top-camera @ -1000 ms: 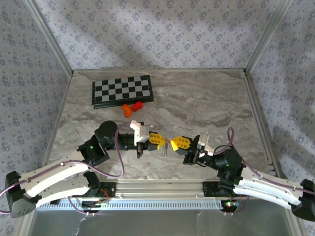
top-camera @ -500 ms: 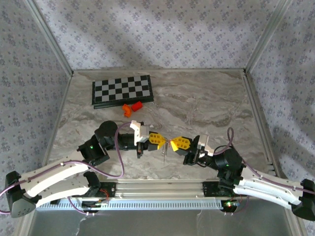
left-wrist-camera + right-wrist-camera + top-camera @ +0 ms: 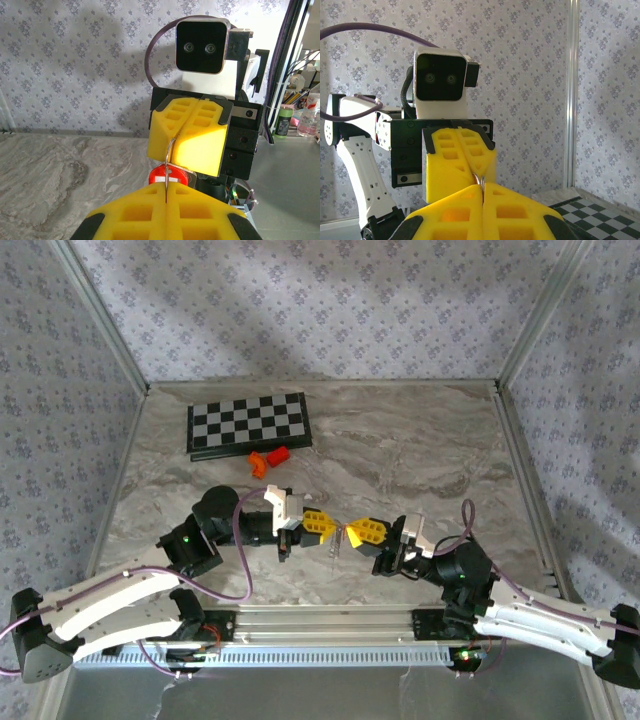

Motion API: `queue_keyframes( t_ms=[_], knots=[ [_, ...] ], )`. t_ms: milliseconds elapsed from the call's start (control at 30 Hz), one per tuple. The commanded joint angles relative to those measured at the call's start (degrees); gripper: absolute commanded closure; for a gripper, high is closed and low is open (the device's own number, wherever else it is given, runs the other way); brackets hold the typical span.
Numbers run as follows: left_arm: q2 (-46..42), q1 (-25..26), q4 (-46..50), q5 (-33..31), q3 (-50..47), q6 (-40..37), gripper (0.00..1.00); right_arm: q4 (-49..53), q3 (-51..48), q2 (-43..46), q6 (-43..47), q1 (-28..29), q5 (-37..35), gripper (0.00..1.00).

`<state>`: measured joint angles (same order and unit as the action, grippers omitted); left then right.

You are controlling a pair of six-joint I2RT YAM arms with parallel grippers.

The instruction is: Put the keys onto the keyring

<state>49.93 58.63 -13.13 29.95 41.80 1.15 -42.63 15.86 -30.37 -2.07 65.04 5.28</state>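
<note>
Nothing moved: you still hold the keyring up.
From above, left fingers and right fingers meet over the bench. Left wrist view: both pairs clamped on its wire ring, red tag between. Right wrist view: same pinch, so no key goes on yet.

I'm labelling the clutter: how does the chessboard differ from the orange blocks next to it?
The chessboard is black-and-white chequered; the orange blocks are plain orange. The chessboard is a wide flat slab; the orange blocks are small lumps. The chessboard lies farther back; the orange blocks sit by its near edge. Both rest on the table.
</note>
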Motion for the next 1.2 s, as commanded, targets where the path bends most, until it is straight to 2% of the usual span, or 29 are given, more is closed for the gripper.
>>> queue_keyframes(
  t_ms=[0,1167],
  knots=[
    [-0.71,0.43,-3.02,-0.6,0.57,-0.01,1.0,-0.87,-0.22,0.42,0.66,0.62,-0.62,1.0],
    [-0.84,0.43,-2.83,-1.57,0.66,-0.6,1.0,-0.85,-0.22,0.75,0.42,0.68,-1.05,1.0]
  ],
)
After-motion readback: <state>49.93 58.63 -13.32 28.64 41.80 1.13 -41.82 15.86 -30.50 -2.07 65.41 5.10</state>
